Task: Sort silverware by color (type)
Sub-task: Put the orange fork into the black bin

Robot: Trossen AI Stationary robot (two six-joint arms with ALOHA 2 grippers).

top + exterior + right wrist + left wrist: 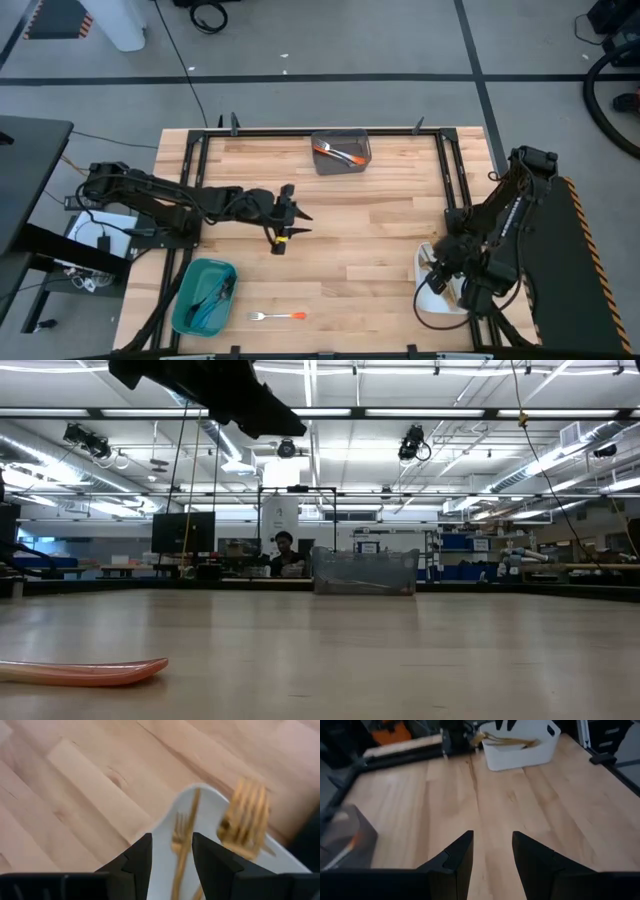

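A light wooden bench (350, 240) seen from above carries three bins and two dark robot arms. The left hand (281, 238) hovers over bare wood left of the bench's middle, its fingers (457, 860) spread apart and grasping nothing. The right hand (437, 281) hangs over the white bin (428, 302) at the near right corner, its fingers (140, 862) parted with a gap between them and nothing gripped. Inside that white bin lie gold forks (245, 822), seen just past the fingertips in the right wrist view. A grey bin (341, 152) sits at the middle of the far edge and holds orange-handled silverware (338, 153). A teal bin (204, 294) stands at the near left corner with blue-handled pieces (215, 293) inside. One orange-handled fork (276, 316) lies loose on the wood at the near edge, just beside the teal bin, well apart from both hands, with nothing between it and the left hand. A person (284, 550) sits far off in the room behind the bench.
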